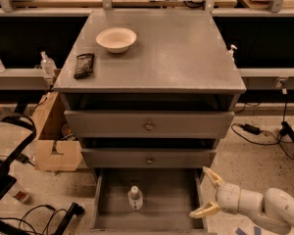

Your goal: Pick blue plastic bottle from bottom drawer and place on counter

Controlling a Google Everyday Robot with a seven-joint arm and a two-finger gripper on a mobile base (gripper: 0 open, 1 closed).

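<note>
- While the gripper (200, 192) hung at the right wall of the open drawer (166, 192), its fingers were spread wide and held nothing.
- The bottle (134, 198) stood on the drawer floor, left of centre, well apart from the gripper, with bare floor between them.
- The counter (181, 53) carried a white bowl (116, 38) and a dark packet (84, 65) at its left side.
- A cardboard box (56, 153) and cables (257, 131) lay on the floor beside the cabinet.
- Label text on the bottle and packet was too small to read.
</note>
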